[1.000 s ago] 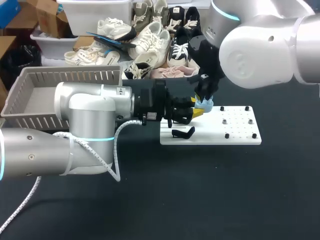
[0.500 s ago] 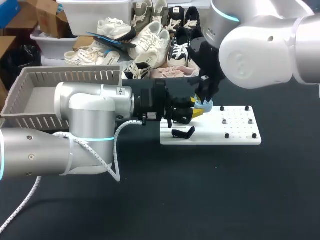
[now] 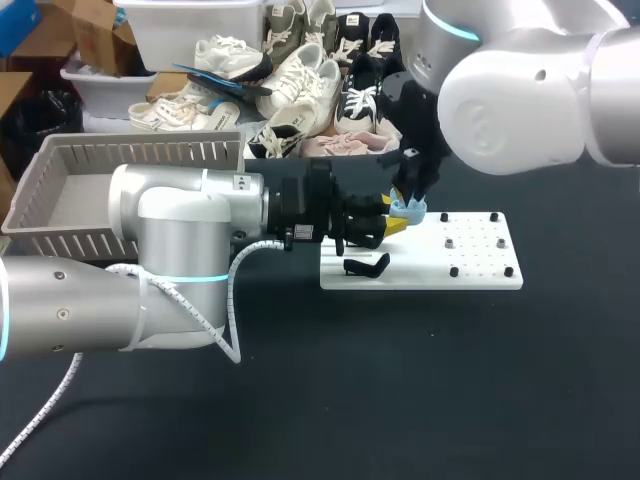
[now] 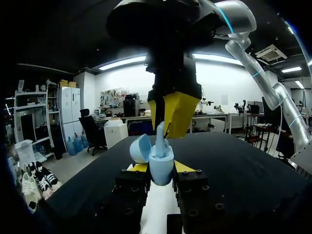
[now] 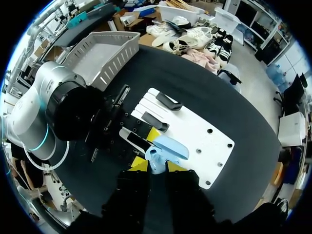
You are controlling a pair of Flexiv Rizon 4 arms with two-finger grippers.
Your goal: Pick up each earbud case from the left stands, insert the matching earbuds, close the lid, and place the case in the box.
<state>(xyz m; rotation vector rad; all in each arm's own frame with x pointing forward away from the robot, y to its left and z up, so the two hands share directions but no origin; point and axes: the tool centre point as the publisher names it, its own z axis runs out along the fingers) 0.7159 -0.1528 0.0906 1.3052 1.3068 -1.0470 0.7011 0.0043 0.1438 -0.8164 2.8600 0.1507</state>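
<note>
My left gripper (image 3: 393, 226) is shut on a light blue earbud case (image 4: 161, 169), which it holds upright above the left end of the white board (image 3: 480, 272). The round lid (image 4: 140, 148) of the case stands open to one side. My right gripper (image 3: 411, 199) comes down from above, its yellow fingers (image 4: 174, 113) shut on a light blue earbud (image 4: 160, 133) whose lower end sits in the case. In the right wrist view the case (image 5: 170, 146) lies just ahead of the right gripper (image 5: 157, 165). A black stand (image 3: 368, 266) sits on the board beneath the two grippers.
A grey slatted basket (image 3: 62, 190) stands at the back left, behind my left arm. The right part of the board carries several small black pegs (image 3: 453, 271). More black stands (image 5: 168, 101) lie on the board's left part.
The right gripper with the earbud has shifted very slightly to the left over the case. The left arm and the case have kept still.
</note>
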